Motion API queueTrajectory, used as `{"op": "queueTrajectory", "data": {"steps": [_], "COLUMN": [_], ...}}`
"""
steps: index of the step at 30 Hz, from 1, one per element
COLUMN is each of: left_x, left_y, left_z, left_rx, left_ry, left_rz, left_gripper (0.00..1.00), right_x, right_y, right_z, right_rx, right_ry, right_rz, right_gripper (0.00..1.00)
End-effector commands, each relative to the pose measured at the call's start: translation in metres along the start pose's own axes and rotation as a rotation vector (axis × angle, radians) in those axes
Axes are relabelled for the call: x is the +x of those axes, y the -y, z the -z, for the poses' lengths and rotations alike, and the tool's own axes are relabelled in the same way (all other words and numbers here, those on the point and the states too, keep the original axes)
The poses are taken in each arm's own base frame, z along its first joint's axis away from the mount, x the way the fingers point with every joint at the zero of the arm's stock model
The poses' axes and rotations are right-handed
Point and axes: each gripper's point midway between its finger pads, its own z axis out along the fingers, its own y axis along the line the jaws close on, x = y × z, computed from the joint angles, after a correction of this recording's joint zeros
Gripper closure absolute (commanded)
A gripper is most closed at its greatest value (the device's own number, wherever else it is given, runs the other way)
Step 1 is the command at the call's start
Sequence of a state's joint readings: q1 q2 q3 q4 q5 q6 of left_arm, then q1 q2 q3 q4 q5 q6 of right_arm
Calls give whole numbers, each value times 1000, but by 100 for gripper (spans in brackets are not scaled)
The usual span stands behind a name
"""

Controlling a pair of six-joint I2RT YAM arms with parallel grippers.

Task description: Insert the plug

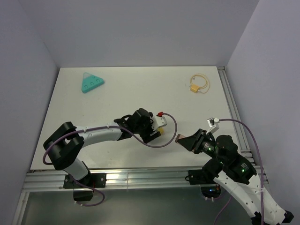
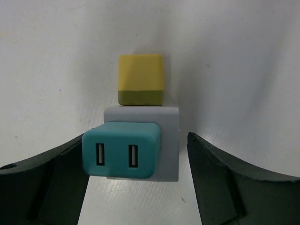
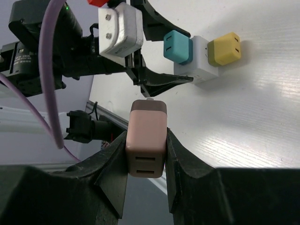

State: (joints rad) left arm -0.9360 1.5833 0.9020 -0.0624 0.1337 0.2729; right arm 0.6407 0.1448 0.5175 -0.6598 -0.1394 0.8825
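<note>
The right claw (image 3: 146, 136) is clamped on a pink plug (image 3: 146, 145), a rectangular plastic body with a brown band at its far end. Its fingers (image 3: 112, 173) press both long sides. The plug is held in the air above the near right part of the white worktop (image 1: 140, 93), pointing toward the left arm.

Just ahead of it lies a white adapter block (image 3: 202, 65), a small plastic cube flat on the worktop near the middle. A teal plug (image 3: 178, 47) with rounded corners sits in one face of the block, and a yellow plug (image 3: 225, 49) of the same shape sits in the neighbouring face. The pink plug is near the block but apart from it.

The left claw (image 2: 136, 138) stands wide around the block. One black finger (image 2: 220, 178) shows a clear strip of worktop between itself and the block's side. The other finger is close against the teal plug; whether they touch cannot be told.

At the far left of the worktop lies a teal triangular power strip (image 1: 92, 84). At the far right lies a loop of tan cord (image 1: 200, 82) with a small yellow piece. Both are well apart from the arms.
</note>
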Motion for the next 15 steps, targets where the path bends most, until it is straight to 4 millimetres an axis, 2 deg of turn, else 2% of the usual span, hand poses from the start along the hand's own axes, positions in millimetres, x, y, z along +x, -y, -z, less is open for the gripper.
{"op": "queueTrajectory", "data": {"steps": [1,9,11,13,15], "left_x": [-17,-2,0,3,10], "left_y": [-13,-22,-26,-27,-30], "left_z": [-5,-11,-11,-12,-11], "left_rx": [-33,-82,-122,-146,-183], "left_ry": [40,-10,-20,-34,-50], "left_rz": [14,111,174,244,283], "left_gripper": [18,29,35,49,58], "right_x": [-1,5,8,9,11], "right_y": [3,12,13,12,12], "right_z": [-1,-8,-11,-14,-18], "right_rx": [-1,14,18,8,5], "right_ry": [17,2,-11,-19,-28], "right_rz": [-6,-2,-4,-3,-7], "right_gripper": [100,100,100,100,100]}}
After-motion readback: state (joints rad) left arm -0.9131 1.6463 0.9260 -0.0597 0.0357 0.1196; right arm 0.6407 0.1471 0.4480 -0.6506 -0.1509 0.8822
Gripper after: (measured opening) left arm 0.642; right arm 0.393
